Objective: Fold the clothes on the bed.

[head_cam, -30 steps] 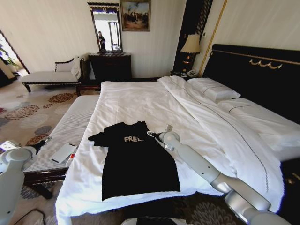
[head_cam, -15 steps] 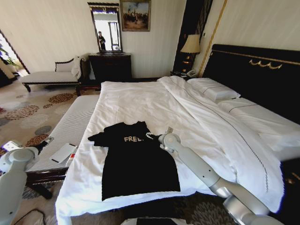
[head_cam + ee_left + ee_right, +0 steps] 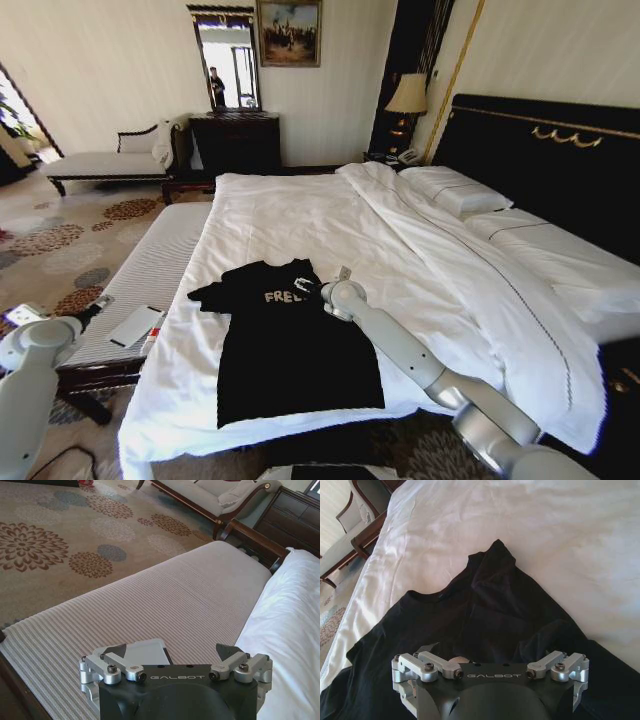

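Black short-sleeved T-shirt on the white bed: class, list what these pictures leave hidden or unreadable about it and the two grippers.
1. Black short-sleeved T-shirt: in the head view the right gripper covers the end of its white chest lettering.
2. Right gripper: in the right wrist view its fingertips are lost against the dark fabric, so contact cannot be told.
3. Left gripper: the left wrist view's bottom edge cuts off its body; a flat grey object lies partly behind it.

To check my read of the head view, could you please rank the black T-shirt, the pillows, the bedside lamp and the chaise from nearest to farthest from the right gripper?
From the right gripper:
1. Black T-shirt, directly under it on the bed's near end.
2. Pillows, at the headboard, to the robot's right.
3. Bedside lamp, beyond the pillows by the wall.
4. Chaise, far left across the carpet.
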{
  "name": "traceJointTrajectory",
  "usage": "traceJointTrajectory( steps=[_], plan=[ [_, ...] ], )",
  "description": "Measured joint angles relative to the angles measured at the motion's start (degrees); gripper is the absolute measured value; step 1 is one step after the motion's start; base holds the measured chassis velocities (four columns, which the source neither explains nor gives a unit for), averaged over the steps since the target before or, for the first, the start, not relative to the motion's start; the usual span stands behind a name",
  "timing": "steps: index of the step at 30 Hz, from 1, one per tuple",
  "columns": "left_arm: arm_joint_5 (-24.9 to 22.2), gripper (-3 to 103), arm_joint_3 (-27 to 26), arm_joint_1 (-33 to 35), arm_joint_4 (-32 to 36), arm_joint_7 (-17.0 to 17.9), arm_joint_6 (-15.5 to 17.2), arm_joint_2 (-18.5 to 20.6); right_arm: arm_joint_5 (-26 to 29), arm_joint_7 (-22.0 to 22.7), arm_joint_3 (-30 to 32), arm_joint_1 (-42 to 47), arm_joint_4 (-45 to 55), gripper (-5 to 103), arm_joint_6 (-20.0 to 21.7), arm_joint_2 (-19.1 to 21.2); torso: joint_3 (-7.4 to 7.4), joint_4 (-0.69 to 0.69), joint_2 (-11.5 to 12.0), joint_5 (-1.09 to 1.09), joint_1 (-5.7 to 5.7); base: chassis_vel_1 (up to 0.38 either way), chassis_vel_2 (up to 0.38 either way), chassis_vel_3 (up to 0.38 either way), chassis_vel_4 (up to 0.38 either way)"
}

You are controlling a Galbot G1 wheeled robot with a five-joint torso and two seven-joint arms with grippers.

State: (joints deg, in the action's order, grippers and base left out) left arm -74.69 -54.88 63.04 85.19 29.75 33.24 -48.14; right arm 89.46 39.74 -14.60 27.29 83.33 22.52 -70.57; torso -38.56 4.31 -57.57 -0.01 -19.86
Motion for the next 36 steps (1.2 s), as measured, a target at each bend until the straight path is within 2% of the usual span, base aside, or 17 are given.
traceJointTrajectory(
  steps=[9, 16, 19, 20, 22, 25, 26, 28, 31, 34, 35, 36],
  plan=[
    [0.1, 100, 0.1, -0.1, 0.0, 0.0, 0.0, 0.0, -1.7, -0.3, 1.2, 0.6, -0.3, 100, 0.2, 2.6, 0.0, 0.02, 0.0, 0.01, 0.0, 0.0, 0.0, 0.0, 0.0],
    [0.1, 100, 0.4, -0.1, 0.6, 0.3, 0.0, 0.0, -1.4, -0.3, 2.0, 0.9, -0.9, 102, 0.2, 1.8, 0.0, -0.01, 0.0, 0.01, 0.0, 0.0, 0.0, 0.0, 0.0],
    [0.1, 100, 0.3, 0.1, 0.7, 0.3, 0.0, 0.3, -1.6, -0.3, 2.0, 1.0, -0.9, 93, 0.3, 1.4, 0.0, 0.0, 0.0, 0.01, 0.0, 0.0, 0.0, 0.0, 0.0],
    [0.0, 100, 0.2, 0.2, 0.7, 0.3, 0.0, 0.4, -1.7, -0.3, 1.9, 1.0, -1.0, 93, 0.3, 1.4, 0.0, 0.0, 0.0, 0.01, 0.0, 0.0, 0.0, 0.0, 0.0],
    [0.0, 100, 0.0, 0.5, 0.7, 0.3, 0.0, 0.6, -2.2, -0.3, 1.9, 1.0, -1.5, 82, 0.5, 1.4, 0.0, -0.01, 0.0, 0.01, 0.0, 0.0, 0.0, 0.0, 0.0],
    [0.0, 100, -0.2, 0.6, 0.7, 0.3, 0.0, 0.6, -2.5, -0.4, 1.9, 1.0, -1.9, 77, 0.6, 1.7, 0.0, 0.0, 0.0, 0.01, 0.0, 0.0, 0.0, 0.0, 0.0],
    [0.0, 100, -0.2, 0.7, 0.7, 0.3, 0.0, 0.6, -2.7, -0.6, 1.9, 0.9, -2.1, 65, 0.6, 1.9, 0.0, 0.01, 0.0, 0.01, 0.0, 0.0, 0.0, 0.0, 0.0],
    [0.0, 100, -0.2, 0.7, 0.7, 0.3, 0.0, 0.5, -2.9, -0.7, 1.8, 0.8, -2.3, 65, 0.6, 2.0, 0.0, 0.01, 0.0, 0.01, 0.0, 0.0, 0.0, 0.0, 0.0],
    [0.0, 100, -0.2, 0.8, 0.8, 0.3, 0.0, 0.5, -3.5, -1.2, 1.8, 0.6, -2.8, 49, 0.7, 2.3, 0.0, 0.01, 0.0, 0.01, 0.0, 0.0, 0.0, 0.0, 0.0],
    [0.0, 100, -0.2, 0.7, 0.8, 0.3, -0.1, 0.5, -4.1, -1.6, 1.8, 0.6, -3.1, 43, 0.6, 2.4, 0.0, 0.0, 0.0, 0.01, 0.0, 0.0, 0.0, 0.0, 0.0],
    [0.0, 100, -0.2, 0.7, 0.9, 0.3, -0.1, 0.5, -4.6, -2.0, 1.8, 0.6, -3.4, 32, 0.6, 2.5, 0.0, 0.01, 0.0, 0.01, 0.0, 0.0, 0.0, 0.0, 0.0],
    [0.0, 100, -0.2, 0.7, 0.9, 0.3, -0.1, 0.5, -4.8, -2.2, 1.8, 0.6, -3.5, 32, 0.5, 2.5, 0.0, 0.0, 0.0, 0.01, 0.0, 0.0, 0.0, 0.0, 0.0]
  ],
)
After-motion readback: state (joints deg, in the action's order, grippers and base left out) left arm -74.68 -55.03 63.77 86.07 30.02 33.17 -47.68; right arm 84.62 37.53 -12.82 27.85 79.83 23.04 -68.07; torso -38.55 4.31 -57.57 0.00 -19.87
